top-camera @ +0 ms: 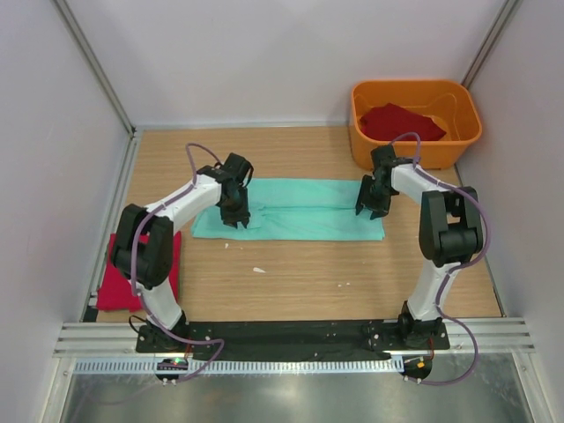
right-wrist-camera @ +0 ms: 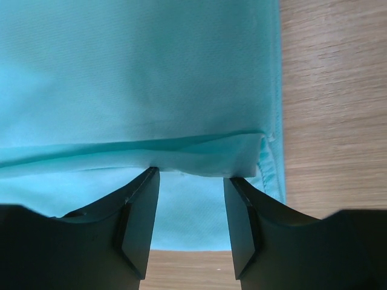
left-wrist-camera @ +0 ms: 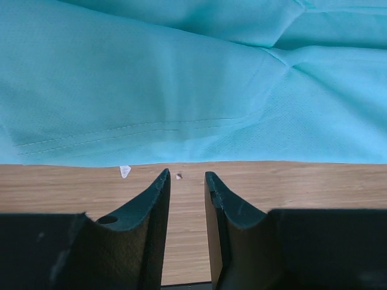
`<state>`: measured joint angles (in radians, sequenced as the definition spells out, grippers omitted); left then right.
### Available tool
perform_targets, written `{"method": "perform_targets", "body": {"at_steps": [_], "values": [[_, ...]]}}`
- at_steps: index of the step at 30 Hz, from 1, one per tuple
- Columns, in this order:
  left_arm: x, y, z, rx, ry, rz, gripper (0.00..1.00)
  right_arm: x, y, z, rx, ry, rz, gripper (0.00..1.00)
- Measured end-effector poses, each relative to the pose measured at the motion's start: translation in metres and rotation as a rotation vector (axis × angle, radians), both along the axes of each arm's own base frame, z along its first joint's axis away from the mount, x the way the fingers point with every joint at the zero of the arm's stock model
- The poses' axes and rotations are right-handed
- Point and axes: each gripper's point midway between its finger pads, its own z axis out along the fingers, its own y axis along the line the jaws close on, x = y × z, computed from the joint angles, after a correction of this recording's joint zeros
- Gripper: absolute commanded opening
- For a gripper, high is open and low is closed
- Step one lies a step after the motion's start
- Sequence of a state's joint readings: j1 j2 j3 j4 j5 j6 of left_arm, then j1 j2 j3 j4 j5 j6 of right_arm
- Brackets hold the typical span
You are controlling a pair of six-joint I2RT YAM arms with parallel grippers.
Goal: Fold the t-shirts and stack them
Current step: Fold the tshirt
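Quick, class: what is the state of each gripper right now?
Left gripper: open, empty, over the green shirt.
Right gripper: open, at the shirt's folded edge, gripping nothing.

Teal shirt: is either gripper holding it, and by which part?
Nothing is held. The left gripper stands open above the teal shirt; the right gripper, open, over its folded edge.

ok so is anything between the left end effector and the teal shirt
Nothing visible. The left end effector is over the teal shirt, jaws apart, just inside its front edge. Only a tiny white scrap lies on the wood nearby, off to one side.
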<state>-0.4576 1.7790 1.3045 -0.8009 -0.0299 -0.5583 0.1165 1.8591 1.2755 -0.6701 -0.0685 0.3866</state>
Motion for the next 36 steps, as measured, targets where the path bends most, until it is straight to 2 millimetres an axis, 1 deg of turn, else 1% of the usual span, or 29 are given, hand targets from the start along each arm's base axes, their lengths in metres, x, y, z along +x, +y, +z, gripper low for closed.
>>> {"method": "perform_targets", "body": {"at_steps": [3, 5, 9, 11, 13, 16, 17, 19, 21, 23, 25, 29, 30, 32, 34, 36], "values": [[0.001, 0.011, 0.000, -0.004, -0.001, 0.038, 0.31, -0.004, -0.008, -0.015, -0.045, 0.041, -0.016, 0.52], [0.001, 0.020, -0.001, -0.005, -0.002, 0.063, 0.32, -0.002, -0.012, -0.015, -0.061, 0.031, -0.023, 0.53], [-0.004, 0.040, -0.009, -0.005, 0.023, 0.125, 0.41, -0.003, -0.014, -0.015, -0.074, 0.022, -0.017, 0.54], [-0.008, 0.048, -0.015, -0.006, 0.048, 0.157, 0.41, -0.005, -0.014, -0.014, -0.093, 0.022, -0.003, 0.56], [-0.006, 0.053, -0.020, -0.011, 0.063, 0.185, 0.41, -0.008, -0.015, -0.012, -0.115, 0.024, 0.009, 0.57], [-0.003, 0.055, -0.031, -0.012, 0.091, 0.208, 0.40, -0.011, -0.008, -0.003, -0.132, 0.009, 0.042, 0.57], [-0.003, 0.056, -0.037, -0.011, 0.105, 0.218, 0.40, -0.010, -0.003, 0.000, -0.132, 0.000, 0.057, 0.57], [-0.002, 0.058, -0.047, -0.006, 0.140, 0.234, 0.36, -0.008, 0.011, 0.008, -0.128, -0.022, 0.098, 0.57], [0.003, 0.058, -0.044, -0.018, 0.145, 0.245, 0.30, -0.005, 0.023, 0.012, -0.121, -0.038, 0.127, 0.57], [0.007, 0.059, -0.042, -0.029, 0.138, 0.250, 0.30, -0.003, 0.034, 0.014, -0.110, -0.044, 0.151, 0.57], [0.007, 0.059, -0.037, -0.041, 0.132, 0.252, 0.31, -0.003, 0.039, 0.012, -0.103, -0.041, 0.164, 0.57], [0.009, 0.057, -0.016, -0.073, 0.085, 0.247, 0.31, -0.006, 0.040, 0.003, -0.101, -0.015, 0.167, 0.57], [0.010, 0.057, -0.009, -0.079, 0.069, 0.249, 0.31, -0.006, 0.039, 0.001, -0.101, -0.008, 0.167, 0.57], [0.014, 0.059, -0.002, -0.089, 0.054, 0.256, 0.29, -0.007, 0.039, -0.002, -0.100, 0.001, 0.164, 0.57], [0.020, 0.065, 0.000, -0.095, 0.048, 0.278, 0.28, -0.007, 0.038, -0.004, -0.100, 0.005, 0.164, 0.57], [0.024, 0.076, -0.005, -0.087, 0.055, 0.307, 0.29, -0.007, 0.038, -0.005, -0.101, 0.009, 0.164, 0.57]]}}
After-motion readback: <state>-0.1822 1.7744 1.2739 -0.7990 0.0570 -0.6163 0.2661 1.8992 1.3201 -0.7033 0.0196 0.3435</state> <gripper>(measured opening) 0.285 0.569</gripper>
